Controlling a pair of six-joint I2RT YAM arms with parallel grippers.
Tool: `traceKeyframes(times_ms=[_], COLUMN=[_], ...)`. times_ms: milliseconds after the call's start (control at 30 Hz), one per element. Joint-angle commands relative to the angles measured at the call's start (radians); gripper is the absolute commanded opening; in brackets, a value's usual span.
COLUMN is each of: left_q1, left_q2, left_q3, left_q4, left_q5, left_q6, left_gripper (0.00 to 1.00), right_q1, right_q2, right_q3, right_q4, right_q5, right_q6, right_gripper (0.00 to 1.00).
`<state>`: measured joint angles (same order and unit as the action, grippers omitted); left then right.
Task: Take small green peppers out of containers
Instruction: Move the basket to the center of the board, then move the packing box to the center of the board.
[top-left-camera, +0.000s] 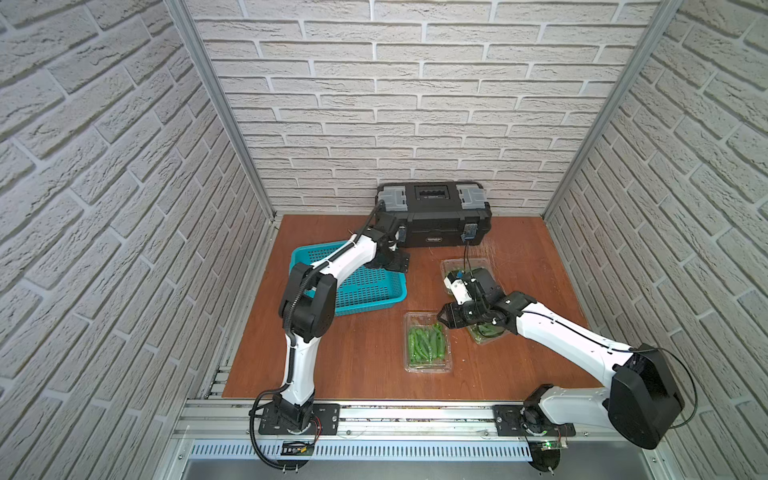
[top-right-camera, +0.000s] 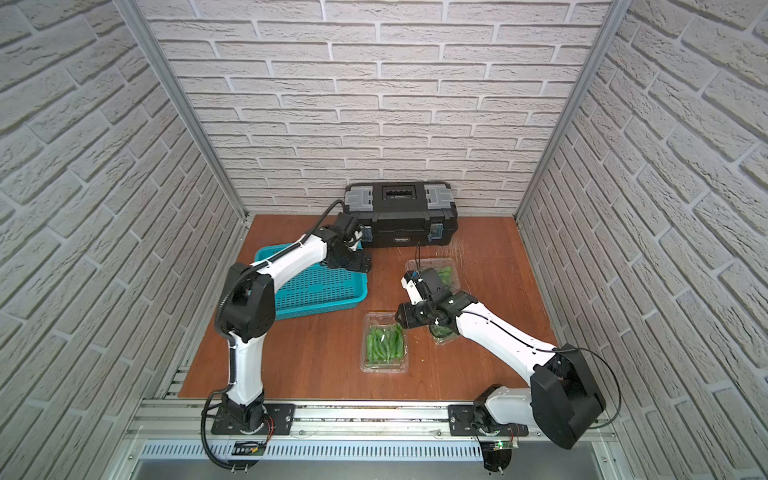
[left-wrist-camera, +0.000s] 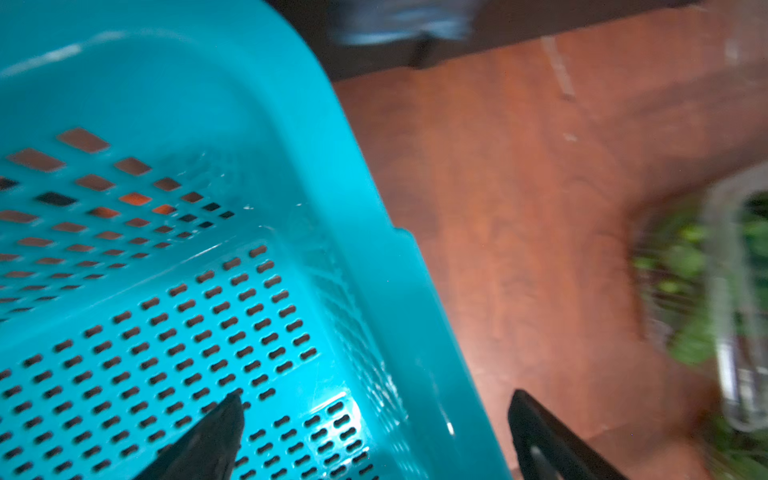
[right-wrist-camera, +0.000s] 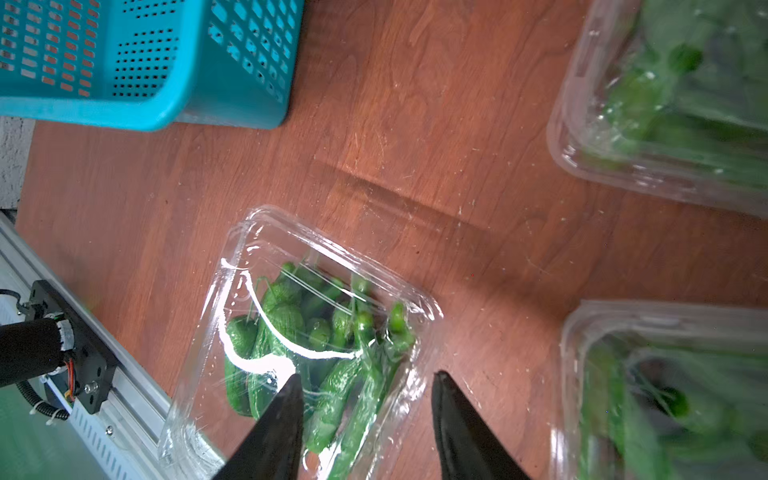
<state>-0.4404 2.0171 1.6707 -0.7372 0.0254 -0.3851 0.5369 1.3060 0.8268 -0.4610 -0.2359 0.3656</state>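
plainly the peppers (top-left-camera: 424, 345) sit inside three clear boxes on the table (top-left-camera: 332, 365): a front box (top-left-camera: 428, 369), a far box (top-left-camera: 457, 264) near the toolbox (top-left-camera: 434, 216), and a third box (top-left-camera: 484, 340) under the right arm. the right claw (right-wrist-camera: 365, 376) hangs half open above the front box, gripping nothing. the left claw (left-wrist-camera: 376, 397) gapes wide and empty over the basket (left-wrist-camera: 166, 104) corner.

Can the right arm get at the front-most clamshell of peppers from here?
Probably yes: the right tool hangs open over one end of the clear clamshell, nothing between them. Its closed lid covers the peppers.
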Motion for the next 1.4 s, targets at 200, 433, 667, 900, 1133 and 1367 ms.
traceKeyframes(times_ms=[200, 433, 667, 900, 1133, 1367], left_q1=[-0.194, -0.263, -0.243, -0.171, -0.130, -0.134], left_q2=[-0.212, -0.210, -0.169, -0.093, 0.028, 0.097], left_q3=[-0.067, -0.226, -0.243, -0.229, -0.122, 0.027], left_q4=[-0.189, -0.255, -0.224, -0.200, -0.242, -0.299], left_q5=[0.045, 0.166, 0.289, 0.523, 0.660, 0.611], left_q6=[0.240, 0.211, 0.222, 0.292, 0.319, 0.294], left_gripper=[0.98, 0.98, 0.98, 0.98, 0.98, 0.97], right_q1=[0.002, 0.005, 0.009, 0.011, 0.011, 0.011], right_q2=[-0.017, -0.031, -0.032, 0.004, 0.085, 0.154], right_q3=[-0.065, -0.122, -0.155, -0.144, -0.093, -0.019], right_q4=[0.026, 0.031, 0.052, 0.081, 0.114, 0.143], right_q5=[-0.056, -0.101, -0.122, -0.136, -0.171, -0.181], right_q6=[-0.003, 0.015, 0.026, 0.021, 0.008, 0.015], right_gripper=[0.53, 0.54, 0.53, 0.53, 0.51, 0.50])
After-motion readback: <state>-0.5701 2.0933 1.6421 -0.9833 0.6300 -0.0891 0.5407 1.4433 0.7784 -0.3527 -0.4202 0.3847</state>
